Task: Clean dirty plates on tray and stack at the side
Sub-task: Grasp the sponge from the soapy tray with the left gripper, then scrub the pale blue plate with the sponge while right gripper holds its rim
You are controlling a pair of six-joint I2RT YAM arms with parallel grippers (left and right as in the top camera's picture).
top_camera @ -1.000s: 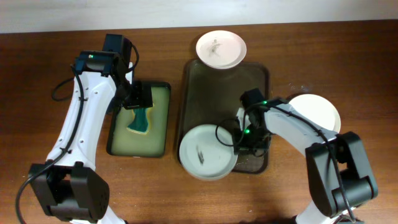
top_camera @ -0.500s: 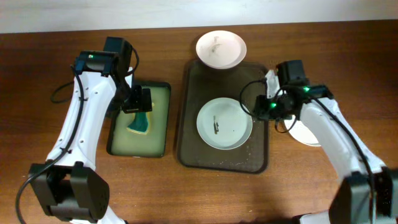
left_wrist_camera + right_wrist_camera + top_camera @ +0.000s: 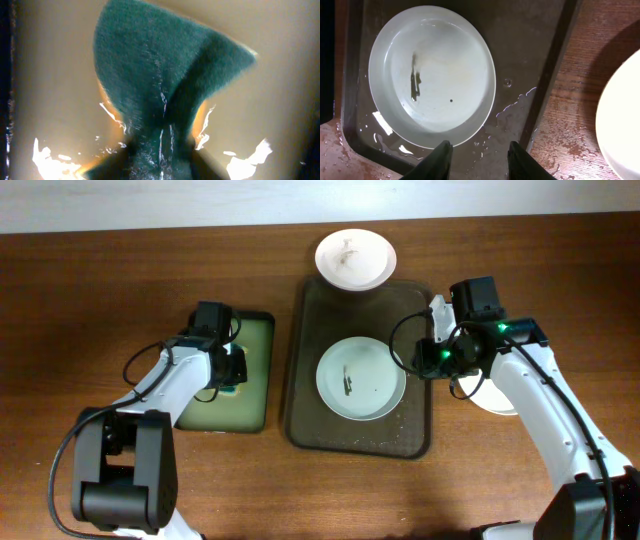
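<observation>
overhead and wrist views. the dark brown tray (image 3: 297, 405) lies mid-table and carries one white plate (image 3: 361, 377) with a dark smear (image 3: 415, 77) at its centre. a second plate (image 3: 355, 260) sits at the tray's far rim, overlapping it. a third plate (image 3: 505, 402) rests on the wooden table (image 3: 90, 290) to the right of the tray, partly hidden by the right arm.

the right gripper (image 3: 432, 360) hangs over the tray's right rim, just beside the smeared plate. its fingers (image 3: 437, 159) stand partly open and empty, with wet tray floor between them and the plate's near rim just ahead of the tips.

the left gripper (image 3: 228, 368) is down in the pale-green tray (image 3: 255, 400), well apart from all three plates, pinched narrow on a green sponge (image 3: 160, 95), which fans out beyond the tips above wet, glinting liquid.
</observation>
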